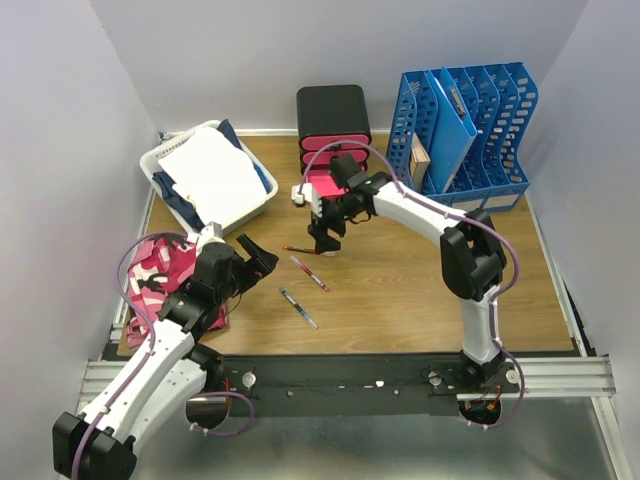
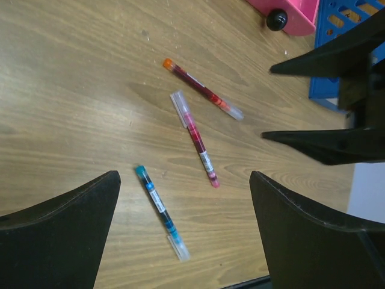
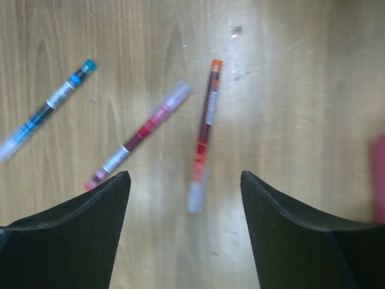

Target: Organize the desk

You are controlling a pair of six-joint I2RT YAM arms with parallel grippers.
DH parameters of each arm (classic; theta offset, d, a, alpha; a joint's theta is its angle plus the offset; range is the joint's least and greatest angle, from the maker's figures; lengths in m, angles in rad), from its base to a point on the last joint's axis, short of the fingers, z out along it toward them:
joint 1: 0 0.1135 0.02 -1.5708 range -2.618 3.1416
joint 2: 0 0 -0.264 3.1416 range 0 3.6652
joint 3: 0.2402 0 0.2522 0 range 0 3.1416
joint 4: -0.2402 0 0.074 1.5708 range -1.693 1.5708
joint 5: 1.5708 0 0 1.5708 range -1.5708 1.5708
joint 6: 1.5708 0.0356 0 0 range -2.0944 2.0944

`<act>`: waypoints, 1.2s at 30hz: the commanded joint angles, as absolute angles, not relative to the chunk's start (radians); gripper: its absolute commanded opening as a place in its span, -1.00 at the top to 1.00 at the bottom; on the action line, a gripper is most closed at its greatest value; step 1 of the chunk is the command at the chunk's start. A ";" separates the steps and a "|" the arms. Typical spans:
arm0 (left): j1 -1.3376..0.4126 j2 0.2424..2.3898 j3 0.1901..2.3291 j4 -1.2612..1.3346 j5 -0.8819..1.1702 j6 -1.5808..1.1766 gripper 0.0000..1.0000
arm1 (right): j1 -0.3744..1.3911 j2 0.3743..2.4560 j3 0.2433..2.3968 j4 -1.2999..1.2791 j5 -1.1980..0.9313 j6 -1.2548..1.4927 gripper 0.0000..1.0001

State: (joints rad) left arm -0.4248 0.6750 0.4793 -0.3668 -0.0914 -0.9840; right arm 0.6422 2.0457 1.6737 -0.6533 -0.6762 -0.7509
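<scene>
On the desk point(image 1: 400, 300), which spans the view, your left gripper point(image 1: 262, 256) hovers with fingers apart near the blue pen point(image 1: 298, 307); the pink pen point(image 1: 309, 273) and orange pen point(image 1: 300, 250) follow, the latter below your right gripper point(image 1: 325, 243), fingers also apart. The orange pen is likely the step in hand: lower the right gripper straight, barrel centred between the fingers, and close at mid-length, clear of the pink pen.

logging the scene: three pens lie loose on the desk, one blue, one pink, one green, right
Not green: the third pen is orange-red, as the right wrist view shows. The blue pen and pink pen do lie loose on the desk.
</scene>
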 commanded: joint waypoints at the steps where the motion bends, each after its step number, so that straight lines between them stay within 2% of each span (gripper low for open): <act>1: -0.417 0.657 0.457 -0.462 -0.084 -1.127 -0.90 | 0.707 2.088 1.677 -0.658 -0.494 -0.574 -0.36; 4: -0.417 0.676 0.443 -0.509 -0.091 -1.192 -0.81 | 0.726 2.132 1.695 -0.638 -0.431 -0.563 -0.17; 6: -0.417 0.701 0.440 -0.518 -0.089 -1.212 -0.80 | 0.732 2.144 1.675 -0.576 -0.369 -0.549 -0.17; 12: -0.419 0.752 0.439 -0.528 -0.089 -1.264 -0.57 | 0.736 2.181 1.663 -0.535 -0.281 -0.574 -0.13; 14: -0.419 0.770 0.437 -0.534 -0.086 -1.278 -0.49 | 0.736 2.187 1.655 -0.534 -0.281 -0.581 -0.01; 18: -0.419 0.807 0.443 -0.541 -0.077 -1.298 -0.38 | 0.747 2.181 1.602 -0.505 -0.275 -0.584 0.13; 19: -0.419 0.814 0.445 -0.548 -0.075 -1.305 -0.30 | 0.749 2.178 1.580 -0.502 -0.276 -0.584 0.15; 21: -0.420 0.837 0.456 -0.557 -0.074 -1.307 -0.29 | 0.753 2.174 1.562 -0.496 -0.279 -0.586 0.24; 24: -0.420 0.867 0.466 -0.563 -0.064 -1.313 -0.29 | 0.753 2.172 1.545 -0.495 -0.279 -0.586 0.52; 25: -0.422 0.873 0.466 -0.563 -0.058 -1.315 -0.29 | 0.753 2.172 1.546 -0.502 -0.278 -0.587 0.76; 28: -0.425 0.908 0.474 -0.563 -0.045 -1.321 -0.29 | 0.752 2.151 1.548 -0.505 -0.272 -0.591 0.99; 36: -0.462 0.991 0.514 -0.589 -0.054 -1.331 -0.32 | 0.677 2.049 1.646 -0.587 -0.301 -0.653 0.99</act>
